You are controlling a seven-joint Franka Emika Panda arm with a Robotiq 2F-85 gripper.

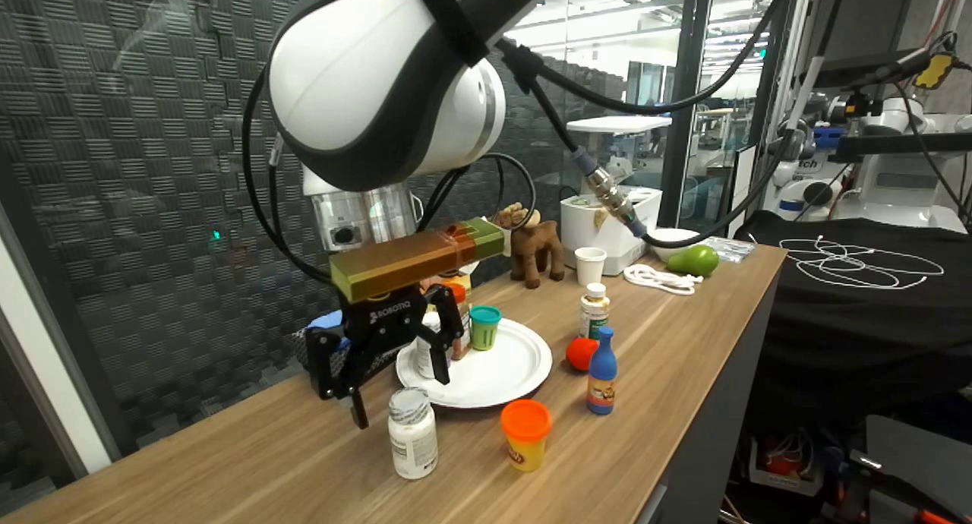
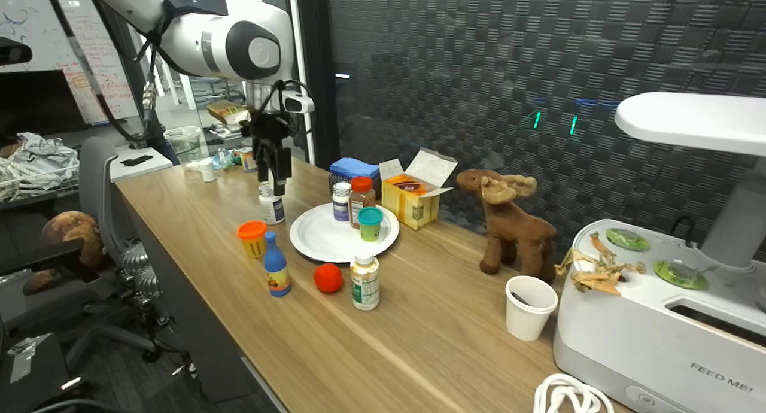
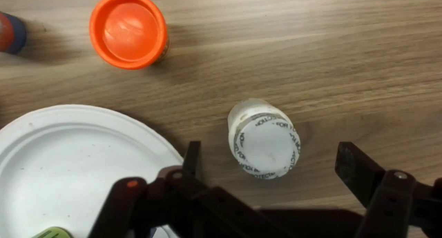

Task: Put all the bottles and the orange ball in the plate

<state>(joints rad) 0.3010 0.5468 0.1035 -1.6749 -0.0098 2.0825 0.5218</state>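
Centrally, in the wrist view: one white bottle, upright, seen between the jaws of the gripper, which stand spread, a gap showing on either side. Upper left of that frame: one orange-lidded tub. Near mid-frame in an exterior view: one white plate, bearing one purple-labelled bottle, one red-capped bottle, one teal-lidded tub. Below these, on the wooden table: one blue bottle, one orange-red ball, one green-labelled bottle.
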